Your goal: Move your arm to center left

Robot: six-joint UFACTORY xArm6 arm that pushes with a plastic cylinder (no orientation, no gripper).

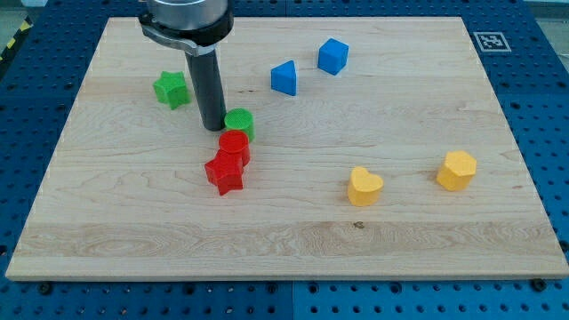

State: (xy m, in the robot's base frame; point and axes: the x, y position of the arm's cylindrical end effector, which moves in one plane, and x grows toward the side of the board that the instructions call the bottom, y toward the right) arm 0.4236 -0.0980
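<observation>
The dark rod hangs over the pale wooden board [107,222], and my tip [212,128] is planted left of centre, just beside the small green plastic cylinder [239,123], on its left, perhaps touching it; I cannot tell. There are no jaws on this tool, only a bare rod end, holding nothing.

Just below the green cylinder sit a red plastic cylinder [234,147] and a red plastic star [224,173], pressed together. A green plastic star [171,90] lies to the upper left of the rod.

The goal is the board's centre-left area, left of and slightly below the tip, and that stretch looks bare. So nothing needs taking hold of. These blocks look light and slippery on smooth wood; a brush would send one skating, so I'd slide away leftward, clear of the green star.
</observation>
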